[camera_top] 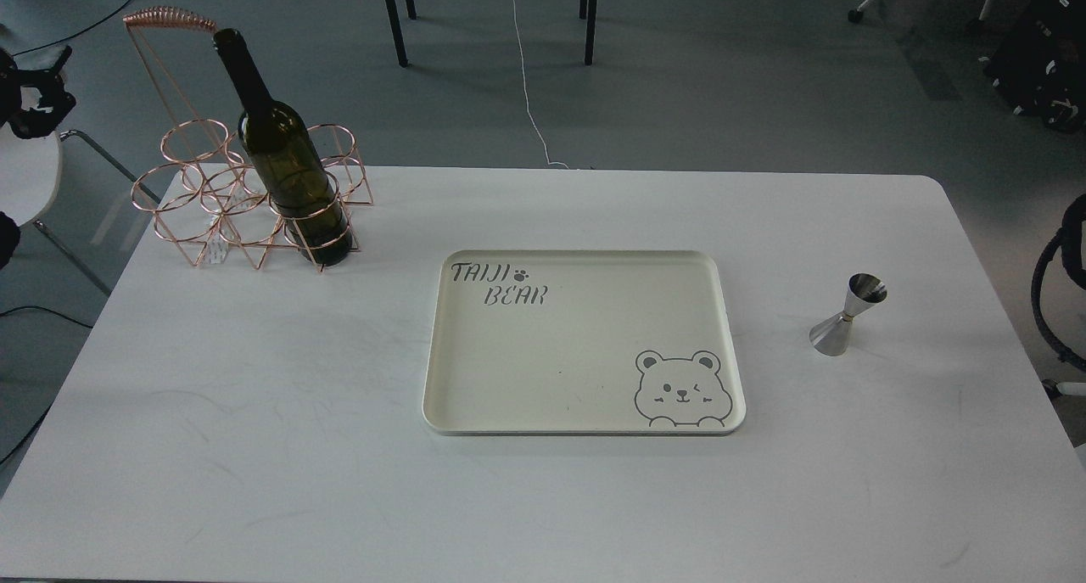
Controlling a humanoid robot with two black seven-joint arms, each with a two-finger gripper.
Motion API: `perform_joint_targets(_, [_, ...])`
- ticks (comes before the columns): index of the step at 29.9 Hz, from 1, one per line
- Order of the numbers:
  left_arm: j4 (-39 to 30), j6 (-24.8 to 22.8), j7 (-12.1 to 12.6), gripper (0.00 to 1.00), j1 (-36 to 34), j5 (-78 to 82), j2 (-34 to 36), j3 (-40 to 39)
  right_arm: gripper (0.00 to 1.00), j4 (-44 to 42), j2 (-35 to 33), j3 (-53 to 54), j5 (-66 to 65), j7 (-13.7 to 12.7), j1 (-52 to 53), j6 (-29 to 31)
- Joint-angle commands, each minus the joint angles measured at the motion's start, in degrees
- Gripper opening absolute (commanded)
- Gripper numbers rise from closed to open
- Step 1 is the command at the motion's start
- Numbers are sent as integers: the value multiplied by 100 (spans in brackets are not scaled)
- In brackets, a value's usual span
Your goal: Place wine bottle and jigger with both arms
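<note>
The wine bottle point(284, 159), dark olive-green with a long neck, stands upright in the front right ring of a copper wire rack point(221, 193) at the table's far left. Nothing holds it. The jigger point(848, 314), a small silver double cone, stands on the table at the right, apart from the tray. A black part of my left arm point(34, 91) shows at the left edge, well left of the bottle; its fingers cannot be told apart. Dark parts of my right arm point(1048, 65) show at the top right; its gripper is out of view.
A cream tray point(441, 396) printed with "TAIJI BEAR" and a bear face lies in the middle of the white table point(254, 413) with nothing on it. Black chair legs and a white cable are on the floor behind. A black cable loop point(1048, 294) hangs at the right edge.
</note>
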Motion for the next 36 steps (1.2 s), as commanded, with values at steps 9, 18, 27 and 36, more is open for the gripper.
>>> perform_joint_targets(9, [1269, -480, 70, 98, 262, -1110, -1094, -261, 99, -431, 443, 306, 667, -589, -223, 645])
perform_joint_targets(18, [1497, -480, 70, 98, 271, -1118, -1437, -270, 99, -670, 628, 297, 676, -625, -354, 1032])
perform_joint_targets(27, [1612, -497, 158, 98, 262, -1110, -1534, -270, 99, -608, 628, 245, 667, -634, -442, 1120])
perform_joint_targets(36, [1595, -480, 157, 98, 227, -1039, -1551, -191, 99, -625, 619, 236, 658, -625, -398, 1261])
